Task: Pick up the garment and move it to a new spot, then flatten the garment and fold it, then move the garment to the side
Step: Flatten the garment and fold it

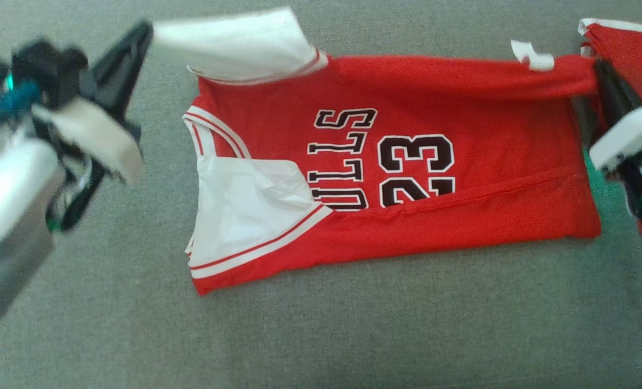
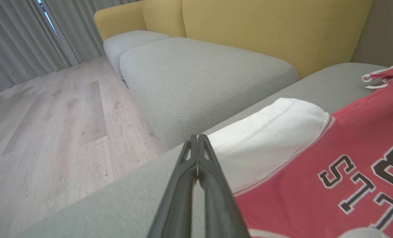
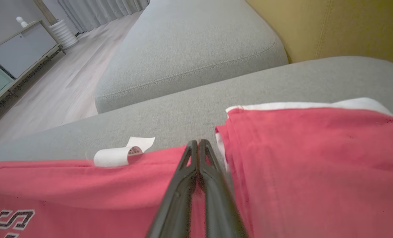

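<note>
Jersey [image 1: 407,162] lies mid-cushion [image 1: 321,335], far edge lifted. Left gripper [image 2: 198,138] and right gripper [image 3: 198,143], both clamped on that edge, should carry it evenly toward the cushion's near side, keeping it taut.

bottom of the 23 tucked under a fold of the jersey [image 1: 461,108], left end effector [image 1: 147,28] kinda blurry, right end effector [image 1: 601,67] pinching the red cloth's edge, print on the white tag [image 3: 117,155] too tiny to read

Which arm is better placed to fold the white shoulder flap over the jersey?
Left, probably: the left gripper is shut at the lifted white flap of the jersey; the right gripper is at the opposite end.
</note>
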Motion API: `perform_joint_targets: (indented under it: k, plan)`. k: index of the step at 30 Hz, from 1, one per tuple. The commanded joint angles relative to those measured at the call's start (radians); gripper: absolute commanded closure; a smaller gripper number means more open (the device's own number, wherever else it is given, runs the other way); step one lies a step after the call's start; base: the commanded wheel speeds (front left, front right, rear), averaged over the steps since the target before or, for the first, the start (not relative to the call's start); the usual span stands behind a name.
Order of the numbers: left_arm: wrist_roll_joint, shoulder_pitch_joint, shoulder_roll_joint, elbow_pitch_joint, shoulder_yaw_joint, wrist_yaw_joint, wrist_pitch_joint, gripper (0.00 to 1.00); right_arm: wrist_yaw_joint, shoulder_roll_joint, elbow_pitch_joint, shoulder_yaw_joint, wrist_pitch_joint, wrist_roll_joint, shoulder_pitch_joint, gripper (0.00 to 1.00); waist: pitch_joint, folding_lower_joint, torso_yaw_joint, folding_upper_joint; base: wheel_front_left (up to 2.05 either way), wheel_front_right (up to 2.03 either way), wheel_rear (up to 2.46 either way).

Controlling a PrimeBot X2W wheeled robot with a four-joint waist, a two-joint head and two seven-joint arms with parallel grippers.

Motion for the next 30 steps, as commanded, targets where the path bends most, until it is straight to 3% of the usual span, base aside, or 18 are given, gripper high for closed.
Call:
perform_joint_targets:
  k: [1, 8, 14, 20, 30]
  plan:
    - [-0.012, 0.005, 0.067, -0.056, 0.041, 0.03, -0.014, 1.0, -0.001, -0.027, -0.041, -0.005, 0.001, 0.01, 0.036, 1.0, -0.008, 0.0002, 0.006, 0.0, 0.0, 0.0, 0.0]
    - [-0.04, 0.215, 0.167, -0.326, 0.028, 0.195, -0.036, 1.0, -0.001, -0.045, -0.127, -0.053, 0.006, 0.009, 0.188, 1.0, -0.029, 0.0002, 0.019, 0.0, 0.0, 0.0, 0.0]
    - [-0.048, 0.345, 0.196, -0.452, 0.002, 0.299, -0.056, 1.0, -0.001, -0.042, -0.208, -0.113, 0.013, -0.019, 0.31, 1.0, -0.035, 0.0002, 0.026, 0.0, 0.0, 0.0, 0.0]
    - [-0.055, 0.422, 0.192, -0.502, -0.014, 0.352, -0.082, 1.0, -0.001, -0.007, -0.286, -0.181, 0.041, -0.043, 0.407, 1.0, -0.038, 0.0002, 0.031, 0.0, 0.0, 0.0, 0.0]
    - [-0.075, 0.503, 0.161, -0.496, -0.015, 0.38, -0.121, 1.0, -0.001, 0.044, -0.373, -0.278, 0.095, -0.095, 0.507, 1.0, -0.049, 0.0002, 0.036, 0.0, 0.0, 0.0, 0.0]
